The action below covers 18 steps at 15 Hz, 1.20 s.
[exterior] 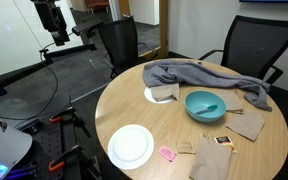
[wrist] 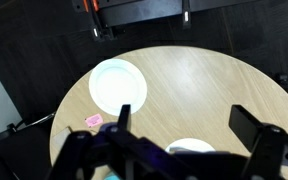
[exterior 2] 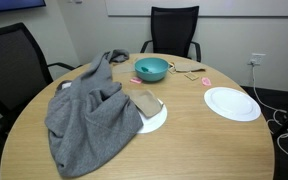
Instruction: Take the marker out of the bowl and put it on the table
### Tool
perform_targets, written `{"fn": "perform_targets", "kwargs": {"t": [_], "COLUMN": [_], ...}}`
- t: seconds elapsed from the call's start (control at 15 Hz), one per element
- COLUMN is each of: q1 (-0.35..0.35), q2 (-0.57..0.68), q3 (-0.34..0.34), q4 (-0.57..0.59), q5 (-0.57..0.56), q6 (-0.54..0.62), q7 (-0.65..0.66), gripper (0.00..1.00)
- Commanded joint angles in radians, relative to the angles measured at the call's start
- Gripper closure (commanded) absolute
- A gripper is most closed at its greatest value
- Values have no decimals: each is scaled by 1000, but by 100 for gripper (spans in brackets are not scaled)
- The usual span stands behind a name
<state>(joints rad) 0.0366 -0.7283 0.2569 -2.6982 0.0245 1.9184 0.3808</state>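
The teal-blue bowl (exterior: 196,99) stands on the far side of the round wood-coloured table (exterior: 134,105), next to a grey cloth; it also shows in an exterior view (exterior 2: 151,69). A small light-blue stick, the marker (exterior: 209,108), lies inside it. My gripper (exterior: 56,27) hangs high above the table and far from the bowl. In the wrist view the gripper (wrist: 189,125) is open and empty, looking down on the table (wrist: 204,75); the marker and most of the bowl are hidden there.
A grey cloth (exterior: 199,75) (exterior 2: 89,115) drapes over the table. A large white plate (exterior: 131,146) (exterior 2: 231,103) (wrist: 117,85), a small plate with a tan item (exterior: 162,94) (exterior 2: 149,105), a pink item (exterior: 167,153) (wrist: 93,120) and brown paper pieces (exterior: 212,158) lie around. Black chairs (exterior: 117,45) (exterior 2: 174,30) ring the table.
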Motion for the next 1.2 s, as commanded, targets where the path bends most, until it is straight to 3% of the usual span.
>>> {"fn": "perform_targets", "kwargs": {"t": [0.0, 0.53, 1.13], "q1": [-15, -129, -222], "q2": [2, 61, 273], "q3": [-7, -85, -201], "q4": [5, 39, 185], "q5": [-40, -184, -291], "q6": [34, 208, 433], "q7": [19, -9, -93], "gripper": [0, 0, 0]}}
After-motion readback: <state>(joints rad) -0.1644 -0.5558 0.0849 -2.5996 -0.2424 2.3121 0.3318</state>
